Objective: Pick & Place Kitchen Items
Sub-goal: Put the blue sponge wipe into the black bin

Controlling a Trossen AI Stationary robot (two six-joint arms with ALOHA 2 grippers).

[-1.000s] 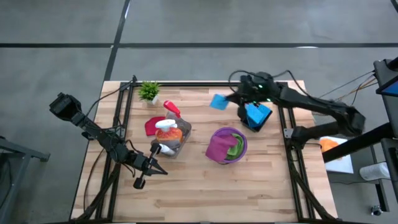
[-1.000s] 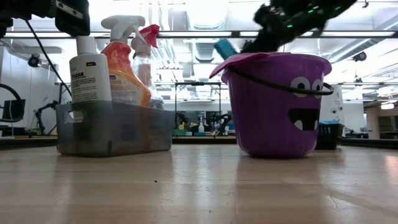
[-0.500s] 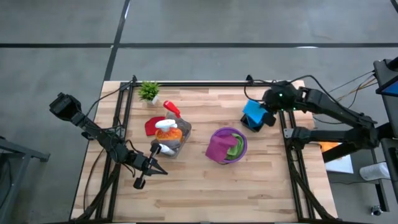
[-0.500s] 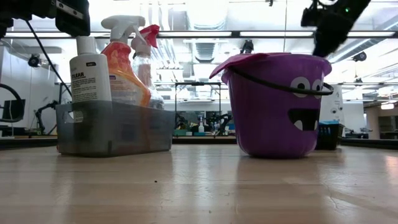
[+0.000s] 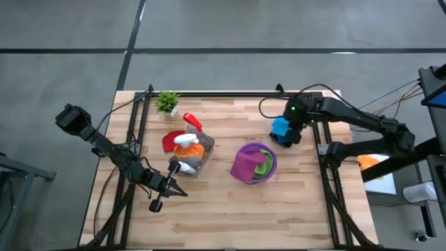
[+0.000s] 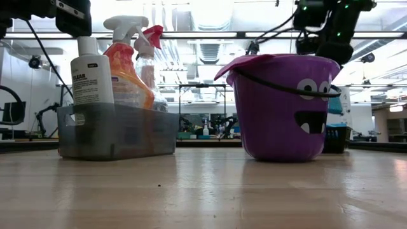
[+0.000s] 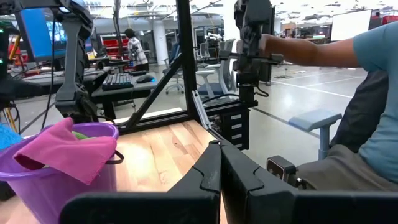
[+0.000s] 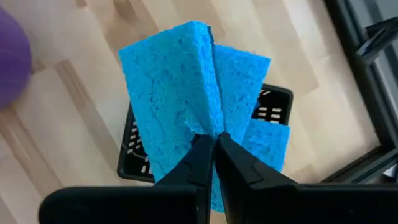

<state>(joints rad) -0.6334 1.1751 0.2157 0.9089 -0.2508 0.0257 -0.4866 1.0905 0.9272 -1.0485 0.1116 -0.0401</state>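
- The right gripper (image 8: 208,149) is clamped on a blue sponge (image 8: 180,99), held above a small black basket (image 8: 273,102) with more sponge in it, near the table's (image 5: 293,209) right rail.
- The left gripper (image 5: 182,193), fingers pressed together and empty, waits beside the grey bin (image 6: 117,130) of spray bottles.
- A purple bucket (image 5: 252,162) holds magenta and green cloths.

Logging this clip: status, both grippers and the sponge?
Right gripper shut on blue rectangular sponge, above small black slotted basket. Left gripper shut, empty, parked near front left. Nothing in the way.
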